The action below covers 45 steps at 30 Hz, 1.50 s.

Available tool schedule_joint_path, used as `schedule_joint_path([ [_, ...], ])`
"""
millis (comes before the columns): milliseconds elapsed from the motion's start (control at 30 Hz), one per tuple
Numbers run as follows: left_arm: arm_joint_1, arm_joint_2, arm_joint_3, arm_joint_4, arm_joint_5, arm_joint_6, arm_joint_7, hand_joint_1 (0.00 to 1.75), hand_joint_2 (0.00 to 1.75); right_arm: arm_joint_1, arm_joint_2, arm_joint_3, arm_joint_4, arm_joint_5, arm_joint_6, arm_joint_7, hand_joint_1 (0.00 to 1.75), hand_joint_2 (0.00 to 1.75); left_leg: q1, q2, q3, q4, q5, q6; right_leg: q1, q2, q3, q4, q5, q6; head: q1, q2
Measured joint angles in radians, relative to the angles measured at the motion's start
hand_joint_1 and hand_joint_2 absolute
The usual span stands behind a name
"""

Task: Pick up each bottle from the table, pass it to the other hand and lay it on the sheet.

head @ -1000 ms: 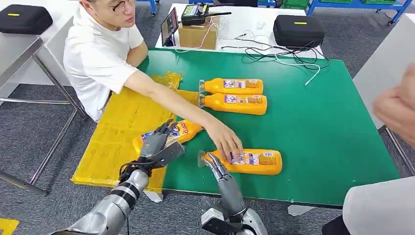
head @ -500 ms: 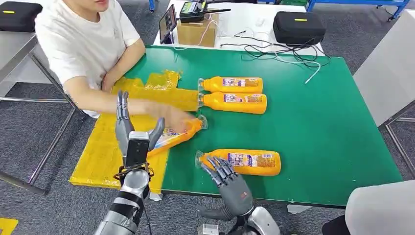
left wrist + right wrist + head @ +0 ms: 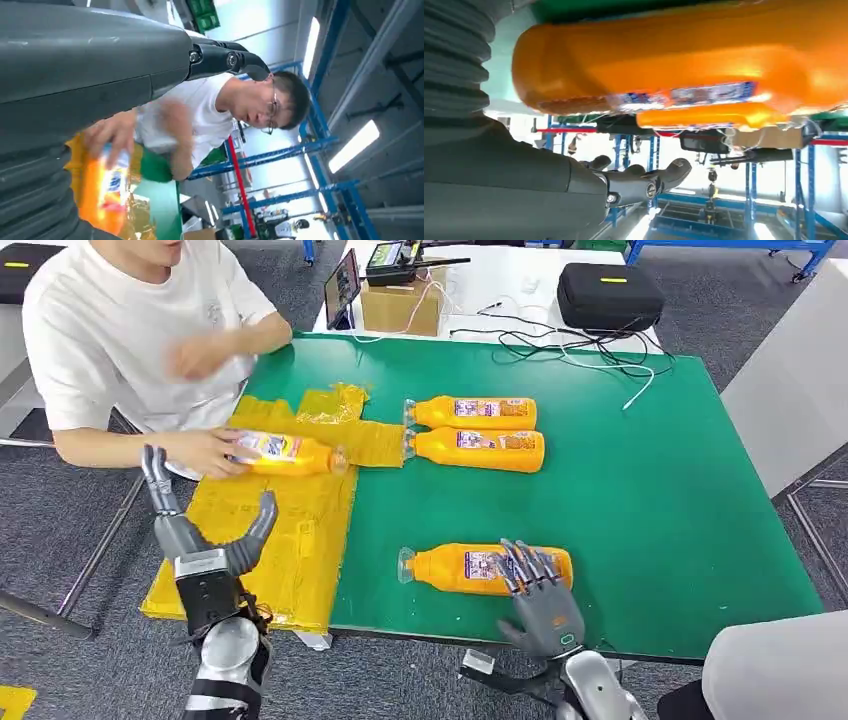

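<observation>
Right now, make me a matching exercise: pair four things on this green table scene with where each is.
1. Orange bottle under the person's hand
2. Orange bottle nearest the robot
3. Black zipped case
4. Left hand

A. white table beyond
B. on the yellow sheet
C. raised, holding nothing
D. green mat, by the right hand

Pairs: 1-B, 2-D, 3-A, 4-C
</observation>
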Motion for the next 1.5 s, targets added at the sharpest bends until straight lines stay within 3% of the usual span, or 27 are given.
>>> schedule_joint_path([
  [333,0.034,-0.005,-0.05,-0.025,0.04,0.0,0.014,0.0,1.75,-0.091,-0.017,0.009,0.041,-0.069,0.101,0.045,0.0,1.75,0.0,0.001,0.0,0.0,0.0,0.0,0.0,0.001,-0.001,0.0,0.001,0.001,0.0,0.0],
  [867,0.031,-0.005,-0.076,-0.013,0.042,0.0,0.027,0.0,1.75,-0.16,-0.005,0.018,0.13,-0.113,0.118,0.05,0.0,1.75,0.0,0.001,-0.001,0.0,0.0,0.0,0.0,0.001,-0.001,0.0,0.001,0.001,0.0,0.0],
  [967,0.03,-0.005,-0.092,-0.005,0.035,0.0,0.058,0.0,1.75,-0.227,0.014,0.021,0.197,-0.129,0.248,0.118,0.0,1.75,0.0,0.002,0.0,0.0,0.001,0.0,0.0,0.002,-0.001,0.0,0.001,0.001,0.0,0.0],
  [1000,0.03,-0.005,-0.095,-0.004,0.029,0.0,0.066,0.0,1.75,-0.251,0.018,0.024,0.217,-0.13,0.31,0.139,0.49,1.75,0.0,0.002,0.0,0.0,0.001,0.0,0.0,0.002,-0.001,0.0,0.001,0.001,0.0,0.0],
  [1033,0.03,-0.005,-0.098,-0.001,0.022,0.0,0.076,0.0,1.75,-0.279,0.02,0.029,0.243,-0.127,0.39,0.167,1.26,1.75,0.0,0.003,0.0,0.0,0.001,0.0,0.0,0.002,-0.001,0.0,0.001,0.001,0.0,0.0],
  [1133,0.029,-0.005,-0.104,0.007,0.008,0.0,0.081,0.0,1.75,-0.355,0.022,0.052,0.309,-0.134,0.526,0.203,1.33,1.75,0.0,0.006,0.004,0.0,0.0,0.0,0.0,0.005,0.001,0.0,0.001,0.001,0.0,0.0],
  [1200,0.027,-0.005,-0.107,0.013,0.003,0.0,0.084,0.0,1.75,-0.394,0.023,0.07,0.351,-0.124,0.57,0.225,1.75,1.75,0.0,0.006,0.006,0.0,0.0,0.0,0.0,0.005,0.002,0.0,0.001,0.001,0.0,0.0],
  [1500,0.022,-0.005,-0.123,0.036,-0.052,0.0,0.112,0.0,1.75,-0.488,0.02,0.158,0.45,-0.095,0.629,0.316,1.75,1.75,0.0,0.006,0.008,0.0,0.001,0.001,0.0,0.005,0.004,-0.001,0.003,0.003,0.0,0.0],
])
